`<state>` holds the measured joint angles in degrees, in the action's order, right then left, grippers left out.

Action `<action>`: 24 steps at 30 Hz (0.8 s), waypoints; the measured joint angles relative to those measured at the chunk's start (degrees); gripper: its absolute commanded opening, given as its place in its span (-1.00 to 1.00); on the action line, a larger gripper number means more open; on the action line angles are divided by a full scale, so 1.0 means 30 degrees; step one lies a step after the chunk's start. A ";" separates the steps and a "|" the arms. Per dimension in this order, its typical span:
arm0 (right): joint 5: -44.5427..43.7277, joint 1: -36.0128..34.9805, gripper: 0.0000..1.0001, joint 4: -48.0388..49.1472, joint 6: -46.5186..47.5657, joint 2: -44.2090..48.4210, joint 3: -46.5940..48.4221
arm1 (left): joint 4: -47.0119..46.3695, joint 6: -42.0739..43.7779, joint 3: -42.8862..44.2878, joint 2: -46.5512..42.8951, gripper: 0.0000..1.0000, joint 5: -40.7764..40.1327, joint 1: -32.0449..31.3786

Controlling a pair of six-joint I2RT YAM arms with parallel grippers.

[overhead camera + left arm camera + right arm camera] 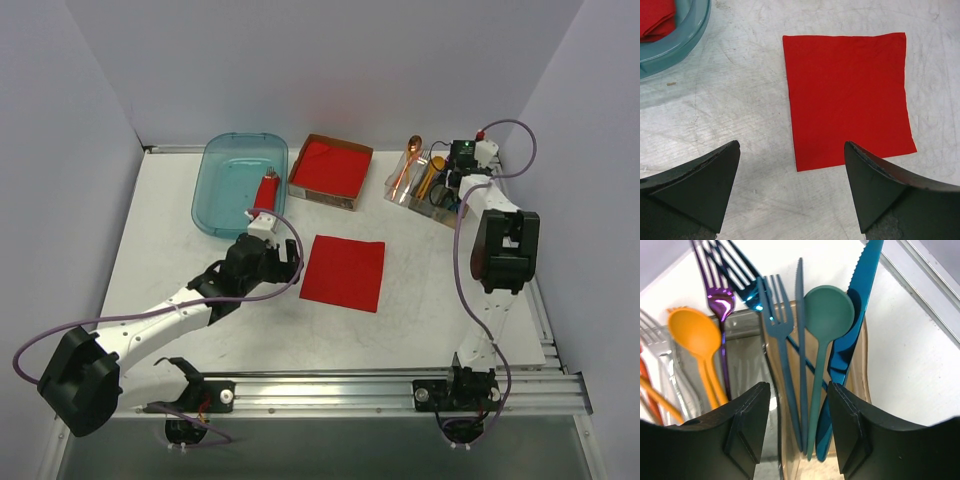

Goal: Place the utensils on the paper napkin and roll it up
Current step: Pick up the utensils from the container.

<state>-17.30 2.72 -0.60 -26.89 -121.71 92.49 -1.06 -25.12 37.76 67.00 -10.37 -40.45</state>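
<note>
The paper napkin [342, 272] [847, 97] lies flat and unfolded on the table, a red square with nothing on it. My left gripper [293, 262] [791, 147] hovers just off its left edge, jaws wide open and empty. The utensils stand in a clear holder [425, 182] at the back right: a teal spoon [829, 307], a dull blue fork [775, 305], a slim blue knife [800, 315] and a shiny blue knife [860, 305]. My right gripper [462, 168] [798, 390] is over that holder, open. Its fingers straddle these handles with a gap on the left only.
An orange spoon [692, 335] [405, 165] and a purple fork [717, 295] stand in the neighbouring compartment. A teal plastic bin [240, 183] [675, 40] sits at the back left. A cardboard box holding a red stack [330, 170] is beside it.
</note>
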 measured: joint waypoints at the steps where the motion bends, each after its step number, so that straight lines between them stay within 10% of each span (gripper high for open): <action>1: 0.0000 -0.0087 -0.01 0.0000 0.0007 0.0204 -0.0131 | 0.0000 0.0000 0.0000 -0.0007 0.88 -0.0036 -0.0036; 24: -0.1246 -0.0488 0.14 -0.0882 -0.2047 0.1042 -0.1654 | 0.0204 0.0095 0.0109 -0.0007 0.88 -0.0758 -0.0517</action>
<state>-21.04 1.26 -3.25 -33.04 -118.58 87.53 -0.45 -24.84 38.09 66.98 -12.64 -42.00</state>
